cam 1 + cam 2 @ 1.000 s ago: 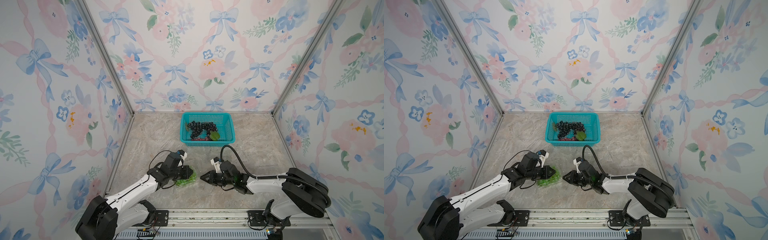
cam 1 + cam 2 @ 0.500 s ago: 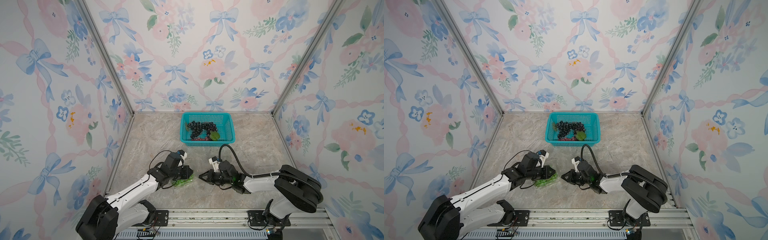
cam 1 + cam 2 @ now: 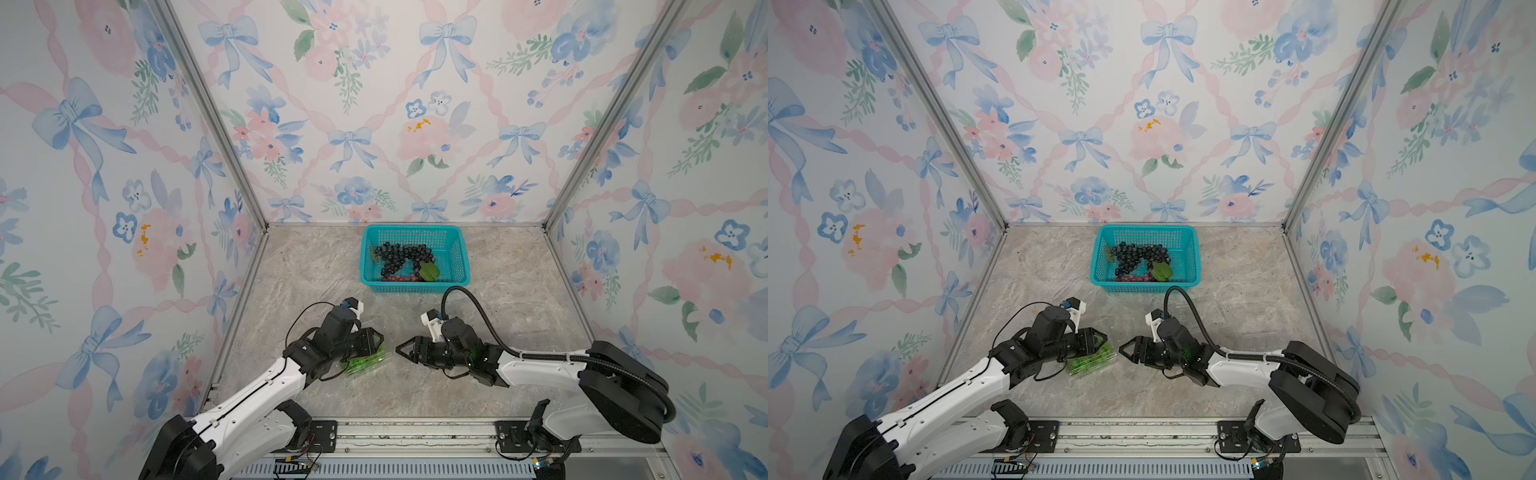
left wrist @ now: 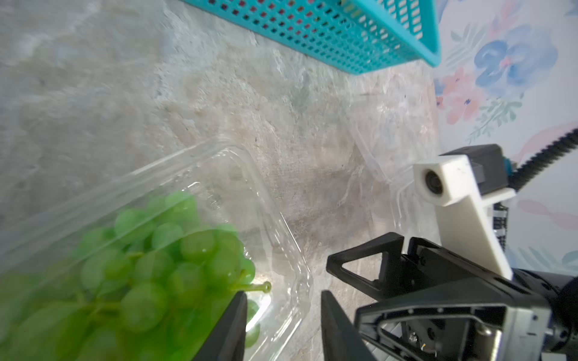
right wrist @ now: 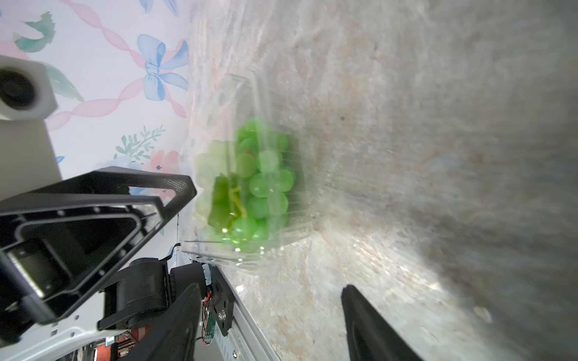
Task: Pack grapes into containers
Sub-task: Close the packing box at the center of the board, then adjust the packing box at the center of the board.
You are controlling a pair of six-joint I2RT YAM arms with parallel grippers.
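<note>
**Both top views**
- Counter point(image 3: 311, 270) — grey marbled, closed in on three sides by flowered panels point(image 3: 374, 124).
- Basket point(image 3: 457, 257): teal mesh, back centre. It holds dark grapes point(image 3: 401, 255), a few red grapes point(image 3: 399, 277) against its near wall, and a leaf point(image 3: 429, 271).
- Clear box point(image 3: 376, 365): lies on the counter at the front, left of centre, with green grapes point(image 3: 359, 362) inside.
- Left gripper point(image 3: 376, 337): low over the box; contact cannot be told.
- Right gripper point(image 3: 404, 348): just beside the box, pointing at it, apart from it.

**Left wrist view**
- Left gripper point(image 4: 283, 293): fingers point(image 4: 231, 328) parted, grasping nothing; the box's rounded corner point(image 4: 291, 281) shows in the gap.
- Green grapes point(image 4: 162, 265) seen through the plastic.
- Second clear box point(image 4: 384, 150): faint, on the counter near the basket point(image 4: 312, 28); contents cannot be told.

**Right wrist view**
- Right gripper point(image 5: 270, 287): fingers point(image 5: 369, 328) spread wide, released — only bare counter between them.
- Clear box point(image 5: 281, 237) ahead, blurred, with the green grapes point(image 5: 266, 187) inside it.
</note>
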